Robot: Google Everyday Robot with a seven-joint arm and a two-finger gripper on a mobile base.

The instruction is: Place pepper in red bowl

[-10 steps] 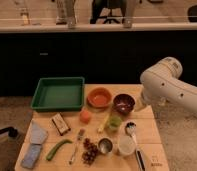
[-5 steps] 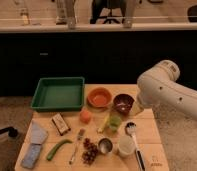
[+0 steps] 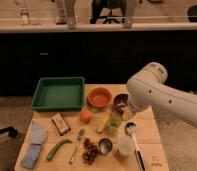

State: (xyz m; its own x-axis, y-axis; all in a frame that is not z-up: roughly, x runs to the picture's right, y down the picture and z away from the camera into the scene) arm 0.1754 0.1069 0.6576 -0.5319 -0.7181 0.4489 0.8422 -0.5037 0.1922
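Pepper (image 3: 59, 149): long, slender, slightly curved and green, lying flat and diagonal near the front left of the table (image 3: 46, 121). Red bowl (image 3: 99, 97): upright at the back centre, well apart from the pepper. My gripper (image 3: 128, 114) hangs to the right of that bowl, touching neither.

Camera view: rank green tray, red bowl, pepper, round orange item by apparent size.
1. green tray
2. red bowl; pepper about as long but thin and nearer, so unsure
3. round orange item
gripper: visible, at the end of the arm at right.
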